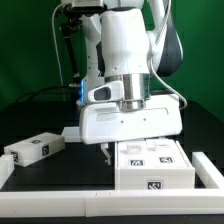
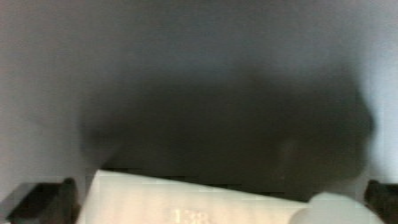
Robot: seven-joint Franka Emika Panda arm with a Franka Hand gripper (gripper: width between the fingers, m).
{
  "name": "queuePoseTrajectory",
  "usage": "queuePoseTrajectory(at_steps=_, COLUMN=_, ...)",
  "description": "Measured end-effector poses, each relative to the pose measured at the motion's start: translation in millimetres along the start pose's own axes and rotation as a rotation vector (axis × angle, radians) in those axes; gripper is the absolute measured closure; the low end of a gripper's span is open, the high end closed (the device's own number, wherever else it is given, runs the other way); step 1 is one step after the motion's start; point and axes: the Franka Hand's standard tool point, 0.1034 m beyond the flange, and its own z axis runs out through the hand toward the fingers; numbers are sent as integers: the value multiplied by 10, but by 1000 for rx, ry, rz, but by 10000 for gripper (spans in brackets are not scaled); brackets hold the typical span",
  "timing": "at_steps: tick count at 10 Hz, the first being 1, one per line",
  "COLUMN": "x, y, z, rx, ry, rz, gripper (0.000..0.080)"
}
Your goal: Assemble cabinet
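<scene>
1. Cabinet. The cabinet (image 1: 140,172) lies in separate parts on the black surface (image 1: 60,175). The box (image 1: 162,160) stands on the exterior view's right, below the arm (image 1: 125,50). A small block (image 1: 35,150) lies well apart from it on the exterior view's left.

2. Labels. The box top carries black-and-white square tags (image 1: 135,152), and there is one more tag on its front face. The block carries one tag on its near side. The patterns are too small to read. No brand or lettering is legible.

3. Pincer. The pincer (image 1: 106,153) hangs low over the surface, just beside the box corner on the exterior view's left. In the wrist view the pincer (image 2: 214,200) shows dark fingertips (image 2: 43,205) at the two lower corners, set wide apart. A white part (image 2: 196,192) lies between them, with no contact visible. This view is heavily blurred, and faint marks on the part cannot be read.

4. Surroundings. A white rail (image 1: 90,205) runs along the near edge of the surface. A blue lamp (image 1: 80,97) glows on the arm.
</scene>
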Motion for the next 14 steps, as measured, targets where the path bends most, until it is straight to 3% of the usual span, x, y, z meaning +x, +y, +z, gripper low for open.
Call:
queuePoseTrajectory(at_steps=1, x=0, y=-5, z=0, rx=0, ry=0, rz=-3, gripper=2)
queuePoseTrajectory(at_steps=2, x=-3, y=2, z=0, rx=-1, ry=-1, rz=-4, gripper=100)
queuePoseTrajectory(at_steps=5, x=-97, y=32, z=-19, rx=-4, ry=-12, rz=-15, gripper=154)
queuePoseTrajectory(at_steps=6, x=-146, y=76, z=-15, rx=-8, ry=-17, rz=-38, gripper=343)
queuePoseTrajectory(at_steps=7, x=-160, y=96, z=-15, rx=-9, ry=-19, rz=-50, gripper=478)
queuePoseTrajectory(at_steps=8, x=-156, y=93, z=-18, rx=-9, ry=-19, rz=-55, gripper=478)
queuePoseTrajectory(at_steps=9, x=-161, y=102, z=-14, rx=-9, ry=-20, rz=-56, gripper=661)
queuePoseTrajectory(at_steps=10, x=-169, y=114, z=-7, rx=-10, ry=-21, rz=-55, gripper=754)
queuePoseTrajectory(at_steps=14, x=-174, y=178, z=-12, rx=-23, ry=7, rz=-112, gripper=796)
